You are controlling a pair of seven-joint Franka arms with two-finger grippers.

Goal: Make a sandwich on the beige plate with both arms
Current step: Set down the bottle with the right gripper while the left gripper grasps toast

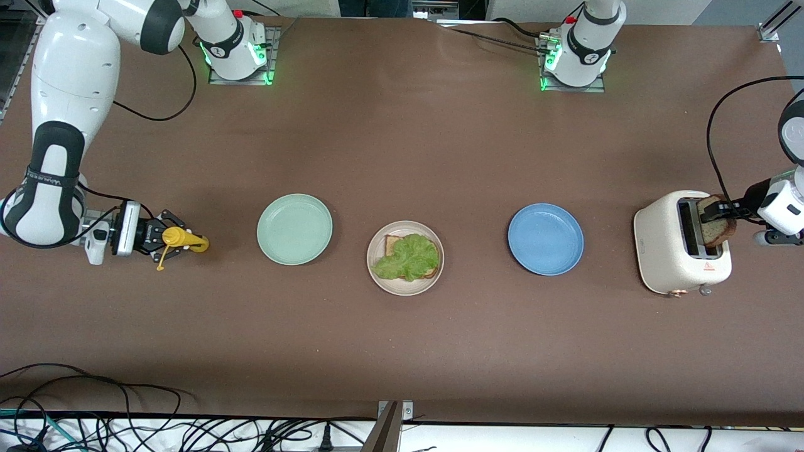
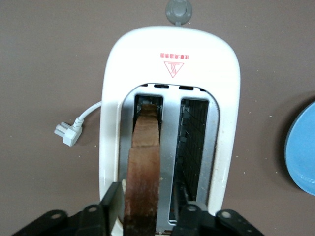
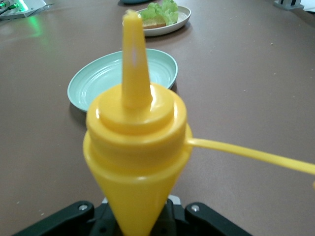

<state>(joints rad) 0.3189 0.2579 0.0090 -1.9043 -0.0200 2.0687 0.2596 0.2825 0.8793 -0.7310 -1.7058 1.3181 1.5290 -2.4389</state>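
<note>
Brown counter (image 1: 402, 144), wide and mostly bare, with cables hanging off the edge nearest the front camera. Closest to that camera among the dishes, the beige plate (image 1: 433, 279), carrying a half-built sandwich (image 1: 408, 256): one bread slice under a ruffled lettuce leaf, no top slice yet. So roughly halfway by the look of it; still wanted, a second slice laid on top, and likely a squeeze of sauce. Flanking that dish and slightly farther back, a mint-green plate (image 1: 294, 228) toward the right arm's end and a blue plate (image 1: 545, 238) toward the left arm's end. Right tool (image 1: 164, 238) low at its own end of the counter, pinching a yellow squeeze bottle (image 1: 182, 238) held at a tilt, nozzle up and base toward the mint-green plate, with the sandwich well apart from it past that plate. Left tool (image 1: 728, 212) over a white toaster (image 1: 681, 251), fingers (image 2: 110, 206) closing on either side of a browned bread slice (image 2: 143, 172) standing in one slot; sandwich well apart from this tool too, past the blue plate.
</note>
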